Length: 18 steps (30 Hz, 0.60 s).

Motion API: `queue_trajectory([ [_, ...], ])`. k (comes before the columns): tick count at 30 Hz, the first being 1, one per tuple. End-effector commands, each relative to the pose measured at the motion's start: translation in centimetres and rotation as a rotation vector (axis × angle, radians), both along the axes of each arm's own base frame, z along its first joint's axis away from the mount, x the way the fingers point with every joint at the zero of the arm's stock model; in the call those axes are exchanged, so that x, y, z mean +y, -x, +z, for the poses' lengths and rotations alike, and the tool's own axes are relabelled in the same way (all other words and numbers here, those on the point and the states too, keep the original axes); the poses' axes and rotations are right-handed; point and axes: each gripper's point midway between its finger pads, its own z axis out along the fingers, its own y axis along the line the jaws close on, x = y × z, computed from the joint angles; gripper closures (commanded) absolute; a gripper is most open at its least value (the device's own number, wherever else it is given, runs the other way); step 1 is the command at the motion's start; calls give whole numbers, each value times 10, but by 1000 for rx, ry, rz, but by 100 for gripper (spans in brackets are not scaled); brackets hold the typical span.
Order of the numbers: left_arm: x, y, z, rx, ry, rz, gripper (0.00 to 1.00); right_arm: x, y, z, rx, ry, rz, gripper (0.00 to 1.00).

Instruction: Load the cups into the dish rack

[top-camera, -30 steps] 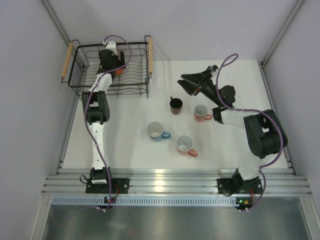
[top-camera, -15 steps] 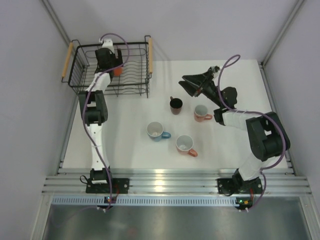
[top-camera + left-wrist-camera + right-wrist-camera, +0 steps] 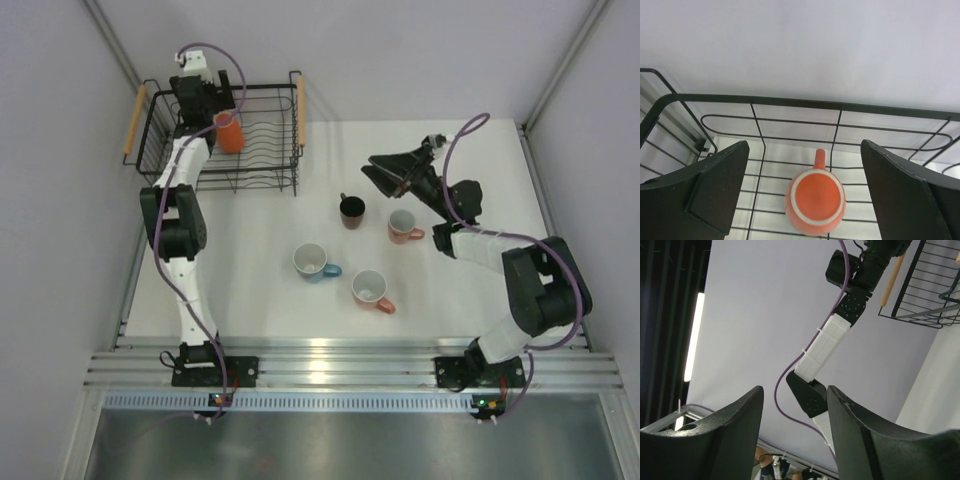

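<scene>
From above, at the table's (image 3: 250, 300) far left corner, the left gripper (image 3: 203, 106) hangs over the back left of the rack (image 3: 268, 148). Half a second ago it was directly over the orange cup (image 3: 229, 133) and hid most of it. Now it has drawn back towards the corner and the whole cup shows, standing alone in the rack, just right of the fingers. The right gripper (image 3: 385, 172) hovers over bare table at the far right with its fingers spread and empty. It has barely shifted, though its arm leans further right. Four cups are unmoved on the table. The dark cup (image 3: 351, 210) and the far pink cup (image 3: 403, 226) sit near the right gripper. The blue cup (image 3: 314, 262) and the near pink cup (image 3: 372, 290) sit closer to the bases.

The left wrist view adds what the top view cannot. The left gripper (image 3: 805, 144) has its fingers wide apart, touching nothing. The orange cup (image 3: 817, 200) rests below and between them on the rack (image 3: 840, 105) floor wires. It shows a flat orange disc ringed in pale, and its handle points at the back wall.

The right wrist view looks across, not down. The right gripper (image 3: 795, 390) has a clear gap between its fingers, framing only the distant left arm (image 3: 825, 345) and a corner of the rack (image 3: 930, 287). No cup shows here.
</scene>
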Motion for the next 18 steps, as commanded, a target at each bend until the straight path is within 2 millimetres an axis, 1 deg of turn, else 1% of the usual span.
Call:
queue_trajectory([
  [1, 2, 26, 77, -133, 51, 25, 1, -23, 59, 77, -476, -79, -53, 45],
  [2, 1, 41, 95, -152, 66, 31, 1, -22, 57, 74, -475, -51, -64, 45],
  [3, -5, 49, 104, -162, 78, 25, 1, -18, 52, 67, -470, 17, -87, 45],
  [4, -10, 57, 113, -174, 105, 17, 1, -18, 51, 65, -477, 53, -101, 45],
  [5, -16, 76, 127, -187, 116, 3, 1, -17, 51, 62, -485, 92, -115, 45],
  [6, -25, 85, 136, -198, 126, -16, 1, -16, 47, 54, -424, 162, -124, 45],
  [7, -30, 95, 140, -202, 151, -23, 1, -16, 43, 48, -475, 251, -171, 45],
  [8, -34, 116, 167, -244, 169, -24, 1, -18, 39, 45, -468, 317, -198, 44],
  [9, -42, 124, 155, -210, 189, -39, 1, -26, 40, 54, -555, 412, -295, 44],
  [10, -47, 146, 178, -249, 234, -59, 1, -31, 32, 22, -422, 547, -290, 43],
  [11, -68, 156, 179, -244, 263, -111, 1, -41, 38, 40, -459, 597, -352, 41],
  [12, -76, 165, 156, -196, 325, -131, 1, -53, 30, 35, -479, 704, -442, 40],
  [13, -75, 186, 173, -234, 338, -128, 1, -61, 32, 11, -394, 804, -432, 37],
  [14, -89, 194, 167, -214, 359, -163, 1, -76, 32, 20, -390, 843, -516, 36],
  [15, -95, 201, 148, -174, 400, -179, 1, -85, 33, 13, -388, 907, -539, 34],
  [16, -100, 215, 150, -175, 427, -209, 1, -92, 36, -1, -341, 963, -537, 33],
  [17, -102, 221, 140, -146, 451, -205, 1, -103, 34, -6, -311, 1005, -582, 33],
  [18, -103, 226, 118, -97, 484, -191, 1, -110, 34, -12, -293, 1045, -596, 33],
])
